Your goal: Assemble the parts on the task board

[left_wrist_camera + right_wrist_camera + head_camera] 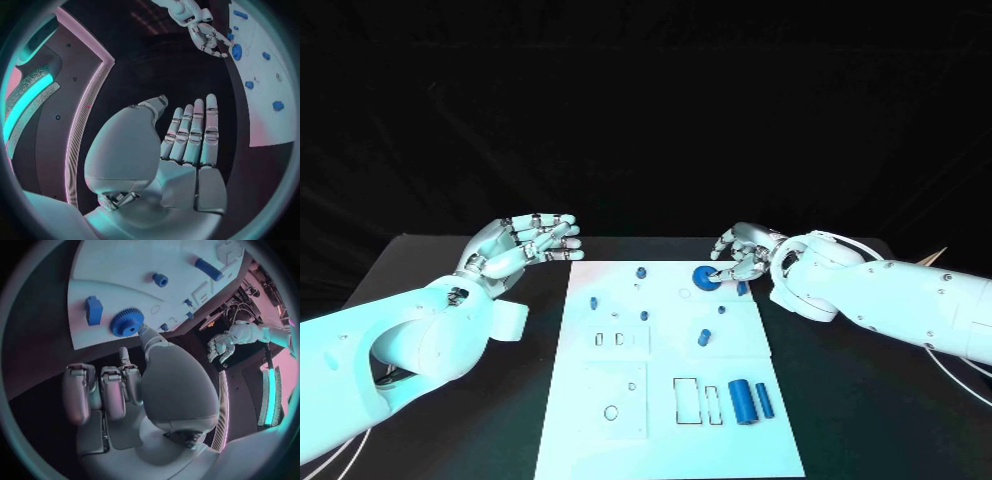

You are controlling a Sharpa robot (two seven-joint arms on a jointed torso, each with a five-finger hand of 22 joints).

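A round, toothed blue gear (704, 279) is sitting on the white board (668, 440), the right hand (744, 255) fingertipping it, the left hand (519, 243) hovering empty, fingers apart.

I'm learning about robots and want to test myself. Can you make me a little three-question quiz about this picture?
1. True or false: the left hand holds a blue part.
2. Which hand touches the blue gear: A left, B right?
3. Fill in: the two blue cylinders lie on the white ____.

Key: 1 false, it is open and beside the task board. 2 B, the right hand. 3 task board.
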